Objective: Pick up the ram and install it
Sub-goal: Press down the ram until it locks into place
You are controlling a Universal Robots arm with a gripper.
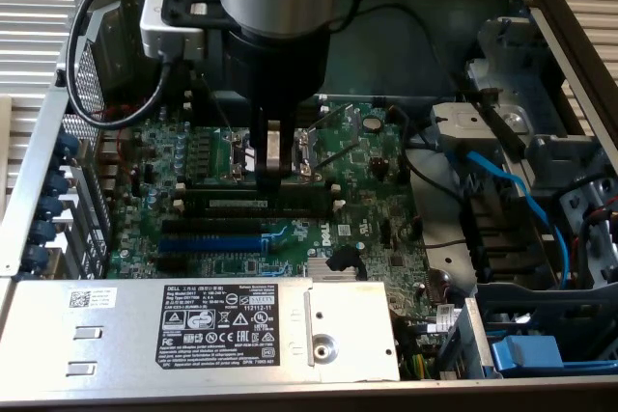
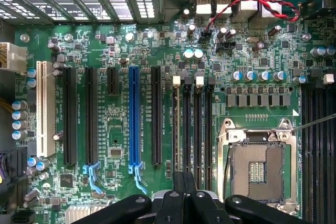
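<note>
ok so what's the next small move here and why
Probably a short, gentle push straight down. The ram lies level across the motherboard, directly under the shut gripper, whose tips meet its top edge near the middle. Whether the stick is fully seated cannot be told, so I would keep the press small and vertical.

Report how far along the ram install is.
Done, by the look of it: the ram already lies lengthwise in one of the black slots on the motherboard, not carried. In hand: the gripper, shut and holding nothing, stands at the stick's middle, seemingly pressing on its top edge. Left: seating is not confirmed; I cannot tell whether the slot's end clips have latched.
</note>
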